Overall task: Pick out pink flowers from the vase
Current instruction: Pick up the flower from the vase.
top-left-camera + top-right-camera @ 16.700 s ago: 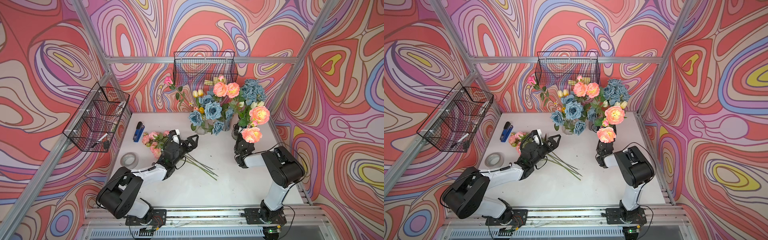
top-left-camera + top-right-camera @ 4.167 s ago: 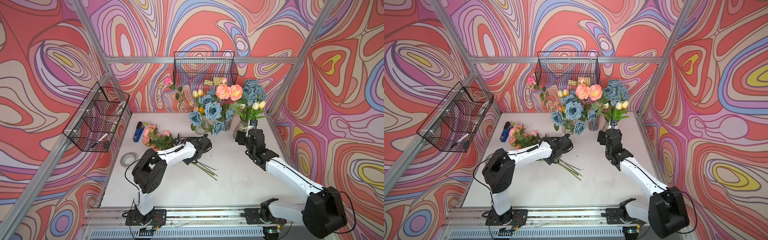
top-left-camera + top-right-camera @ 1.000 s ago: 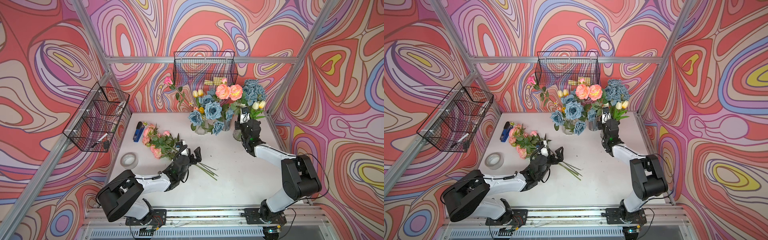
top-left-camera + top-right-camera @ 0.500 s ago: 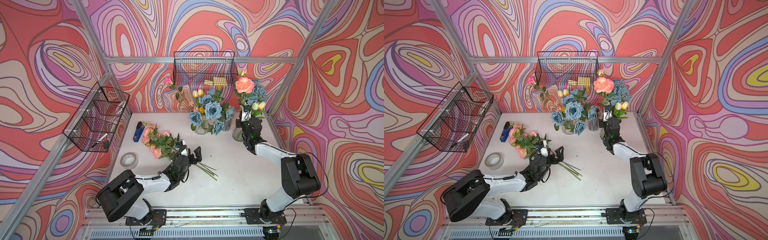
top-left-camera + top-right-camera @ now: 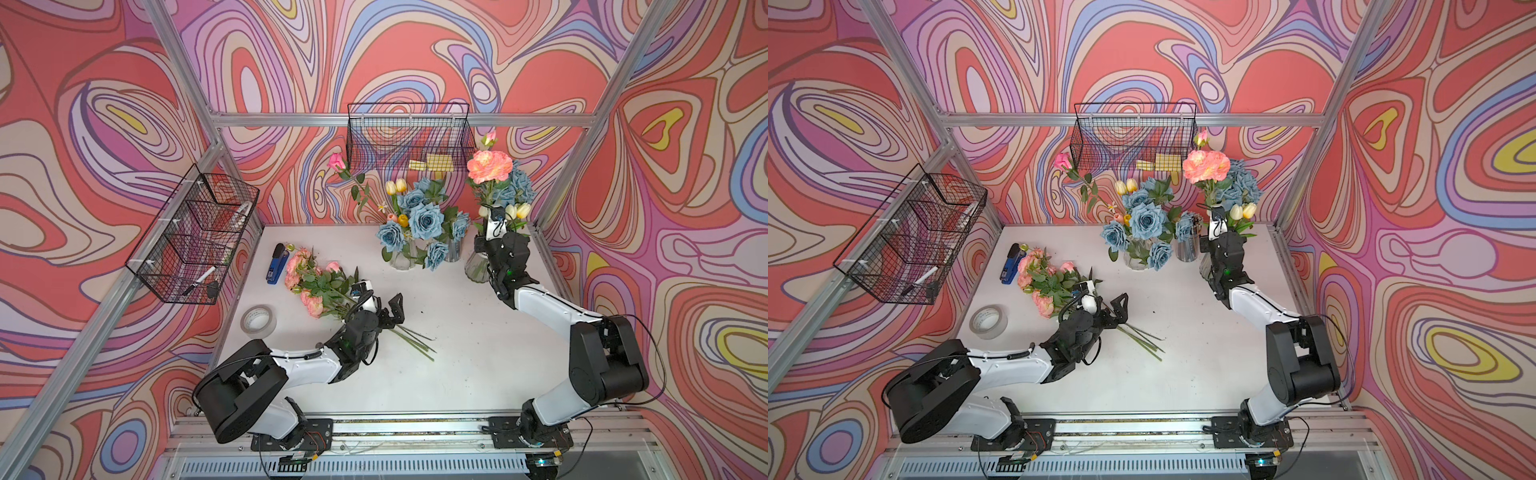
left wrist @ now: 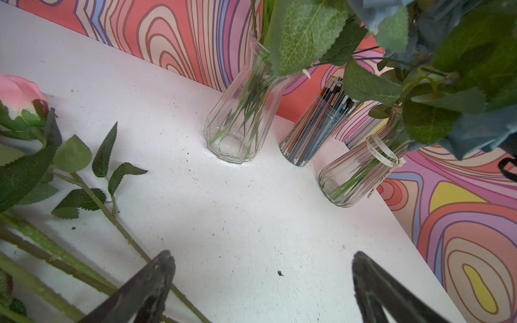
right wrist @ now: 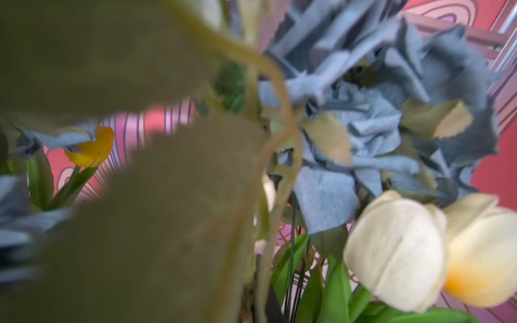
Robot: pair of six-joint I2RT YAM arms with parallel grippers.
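Grip was good: my right hand (image 5: 494,222) clamped the pink flower (image 5: 489,166) above the two-o'clock vase (image 5: 476,268); straight up looked safest past the tulips (image 5: 519,211); my left hand (image 6: 261,256) gaped empty.

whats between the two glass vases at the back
A clear cup of coloured pencils stands between the faceted vase and the ribbed vase, clearest in the left wrist view.
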